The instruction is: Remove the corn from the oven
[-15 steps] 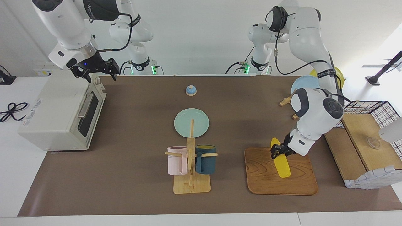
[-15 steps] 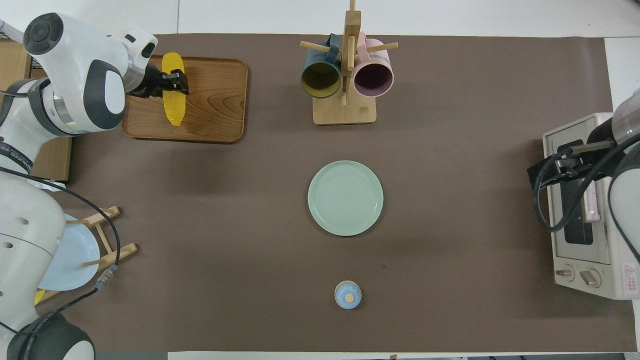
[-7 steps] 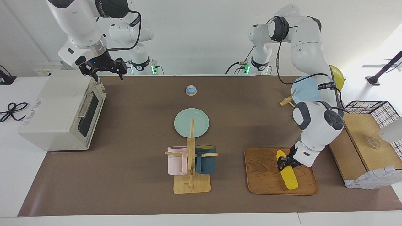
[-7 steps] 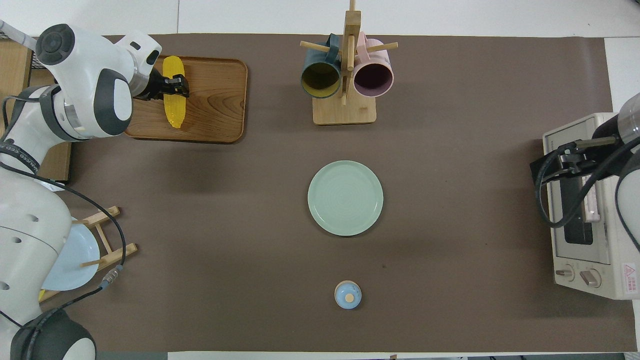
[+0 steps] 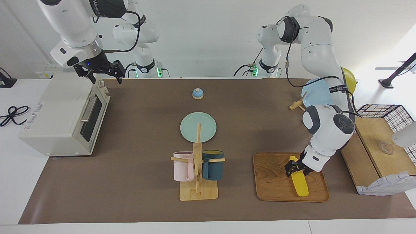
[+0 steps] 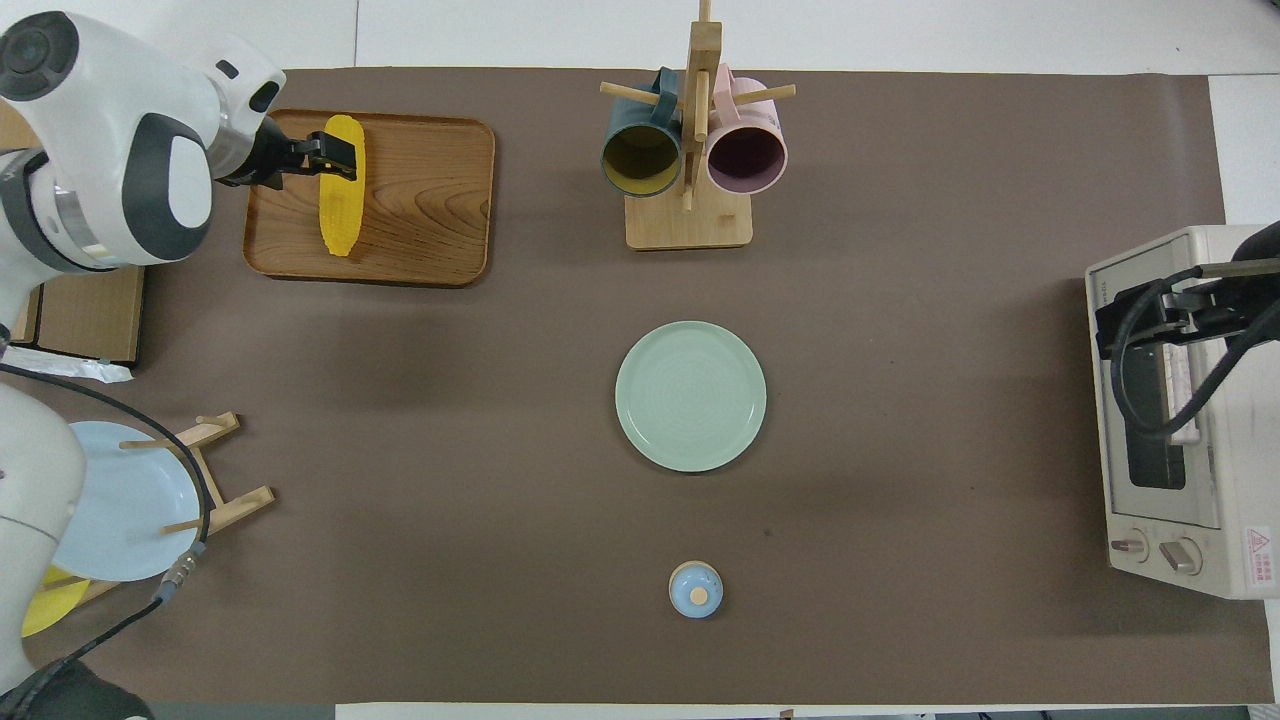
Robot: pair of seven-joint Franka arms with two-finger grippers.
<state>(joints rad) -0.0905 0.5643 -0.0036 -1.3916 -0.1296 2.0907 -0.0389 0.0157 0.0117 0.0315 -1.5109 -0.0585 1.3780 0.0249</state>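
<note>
The yellow corn (image 5: 300,183) lies on the wooden tray (image 5: 273,182), toward the left arm's end of the table; in the overhead view the corn (image 6: 341,205) lies on the tray (image 6: 430,200) too. My left gripper (image 5: 292,168) is low over the tray, open above the corn. The cream-white oven (image 5: 55,113) stands at the right arm's end with its dark glass door (image 5: 92,118) shut. My right gripper (image 5: 104,79) hangs open and empty over the oven.
A mint plate (image 5: 198,126) lies mid-table. A mug tree (image 5: 197,182) with a pink and a dark blue mug stands beside the tray. A small blue knob (image 5: 197,93) sits nearer the robots. A plate rack (image 5: 317,92) and a wire-and-wood basket (image 5: 380,143) stand at the left arm's end.
My left gripper has lowered the corn from above the tray until it lies on the tray. My right gripper swung a little over the oven.
</note>
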